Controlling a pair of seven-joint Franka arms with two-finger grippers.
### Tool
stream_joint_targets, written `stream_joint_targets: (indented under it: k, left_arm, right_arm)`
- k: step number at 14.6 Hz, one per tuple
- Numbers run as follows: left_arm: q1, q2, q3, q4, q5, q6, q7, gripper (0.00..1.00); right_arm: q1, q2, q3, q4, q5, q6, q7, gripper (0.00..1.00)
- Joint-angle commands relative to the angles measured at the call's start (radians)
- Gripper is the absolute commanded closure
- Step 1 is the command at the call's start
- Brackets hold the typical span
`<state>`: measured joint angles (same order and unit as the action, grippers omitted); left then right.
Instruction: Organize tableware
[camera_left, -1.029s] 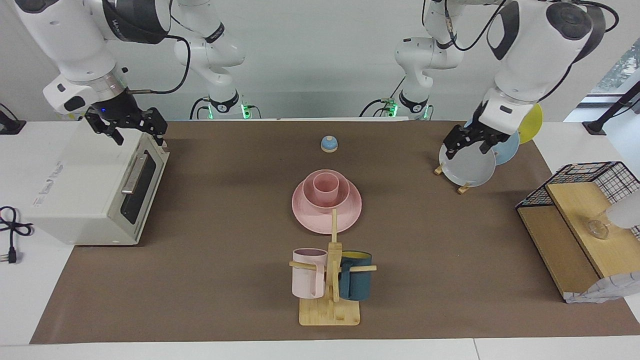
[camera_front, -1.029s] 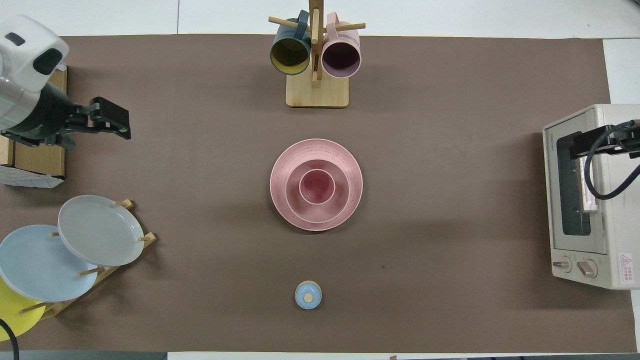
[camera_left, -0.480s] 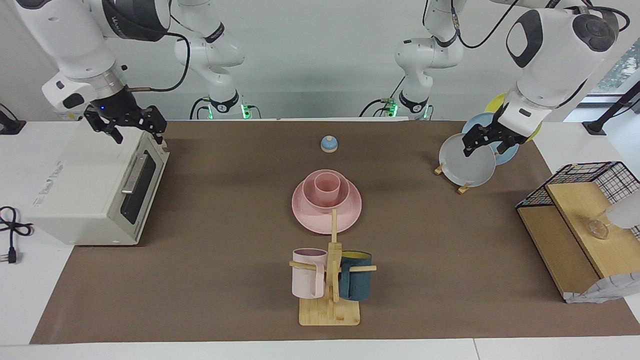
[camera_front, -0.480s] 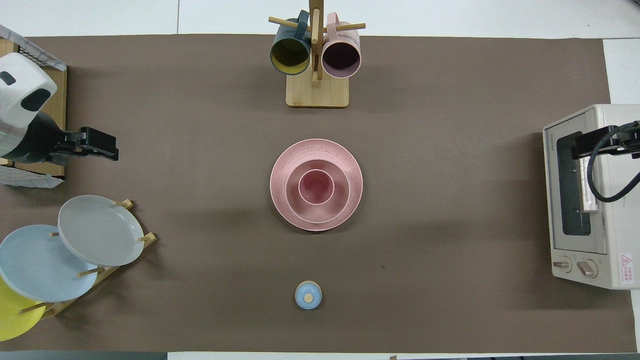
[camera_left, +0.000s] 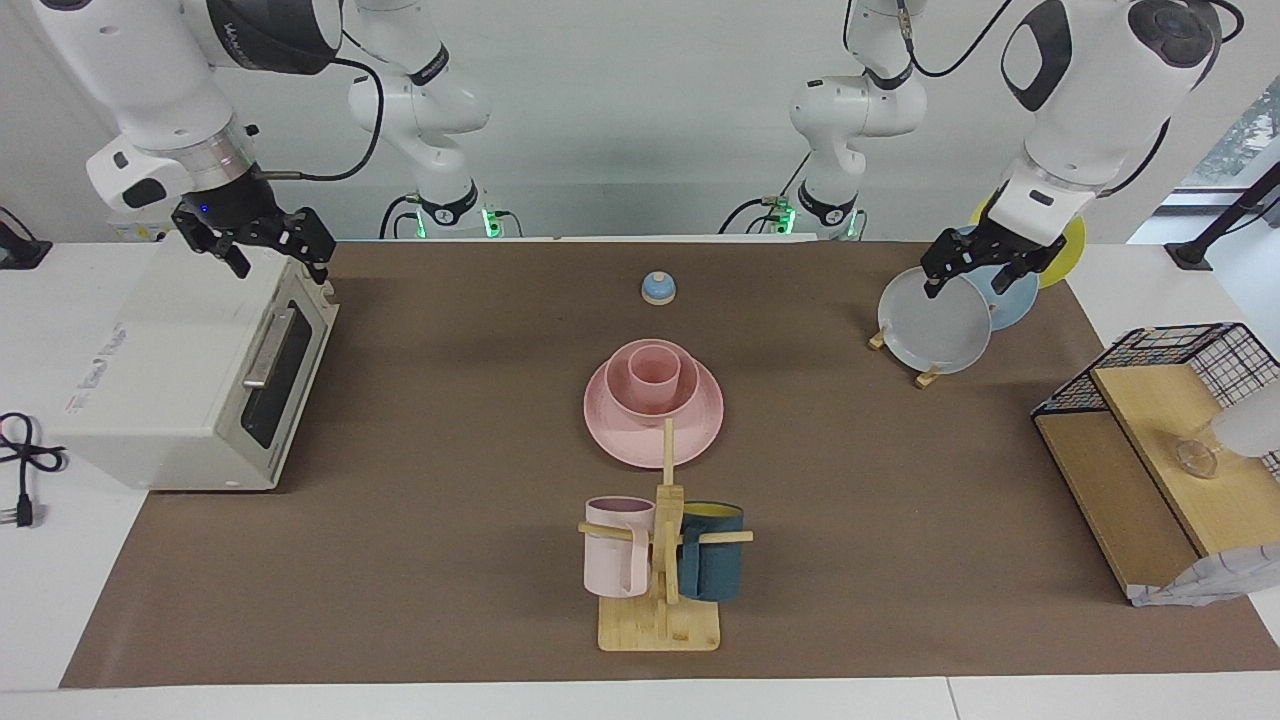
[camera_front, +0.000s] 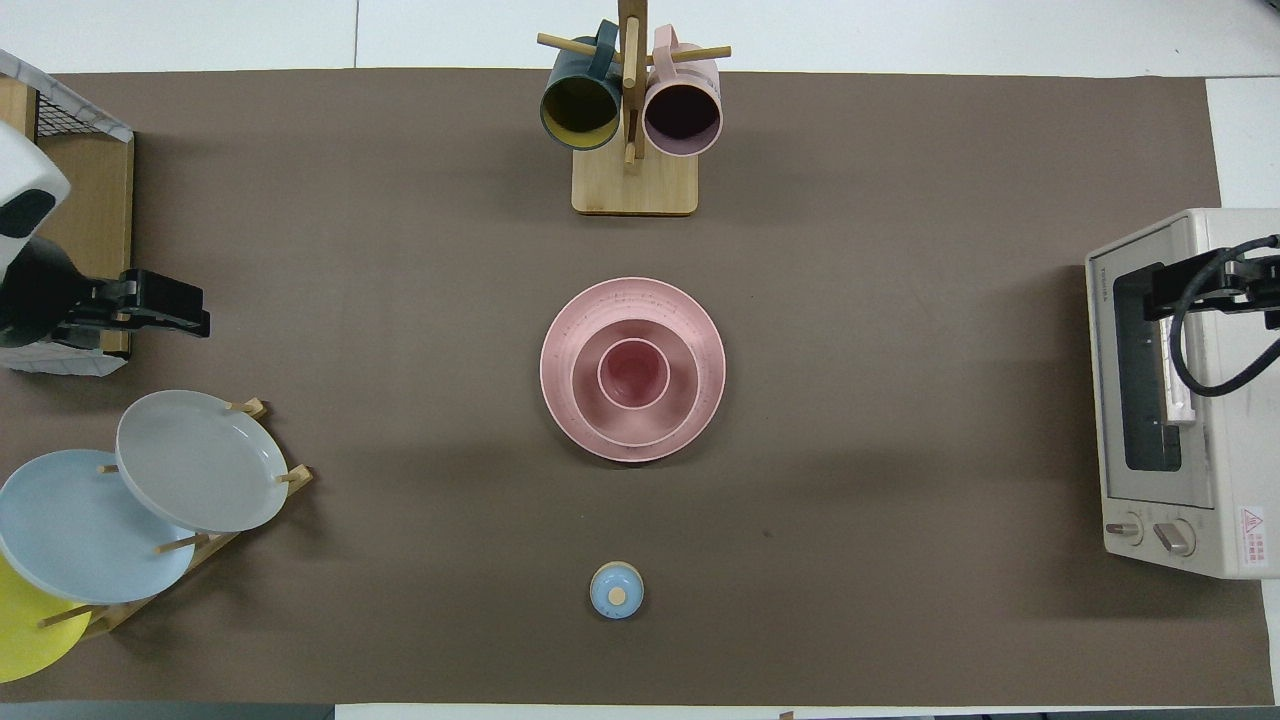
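Note:
The pink plate (camera_left: 612, 436) lies at the middle of the brown mat. The pink bowl (camera_left: 620, 396) sits in it, and the pink cup (camera_left: 654, 372) stands upright in the bowl. The overhead view shows the same stack: plate (camera_front: 560, 405), bowl (camera_front: 588, 412), cup (camera_front: 633, 373). My left gripper (camera_left: 985, 264) is open and empty, up in the air over the plate rack at the left arm's end; it also shows in the overhead view (camera_front: 165, 305). My right gripper (camera_left: 270, 256) is open and empty over the toaster oven, also seen from overhead (camera_front: 1205, 290).
A wooden mug rack (camera_left: 660, 620) with a pale pink mug (camera_left: 615, 550) and a dark blue mug (camera_left: 712, 565) stands farther from the robots than the stack. A rack holds a grey plate (camera_left: 935, 326), a blue one and a yellow one. Also present: toaster oven (camera_left: 170, 370), small blue knobbed lid (camera_left: 657, 288), wire-and-wood shelf (camera_left: 1150, 450).
My left gripper has drawn back from in front of the grey plate toward the left arm's end of the table. The right gripper shifted only slightly. The pink stack has not moved.

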<state>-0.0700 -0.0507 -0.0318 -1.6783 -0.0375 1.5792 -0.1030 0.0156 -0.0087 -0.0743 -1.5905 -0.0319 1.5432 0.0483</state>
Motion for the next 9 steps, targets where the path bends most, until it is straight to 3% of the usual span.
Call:
stream_joint_targets:
  k: [1,5,9]
  left_arm:
    - [0.009,-0.057,-0.003,-0.038,0.022,-0.065,0.0,0.0]
    - [0.09,-0.063,-0.075,-0.067,0.019,-0.03,0.0,0.0]
    - [0.078,-0.044,-0.068,-0.022,0.01,-0.043,-0.007,0.0]
  right_arm:
    - [-0.006,-0.008,0.004,0.003,0.015,-0.014,0.002,0.0]
    - [-0.012,-0.004,0.004,0.006,0.017,-0.006,-0.068,0.0]
    - [-0.011,-0.002,0.002,0.009,0.015,0.02,-0.07,0.0]
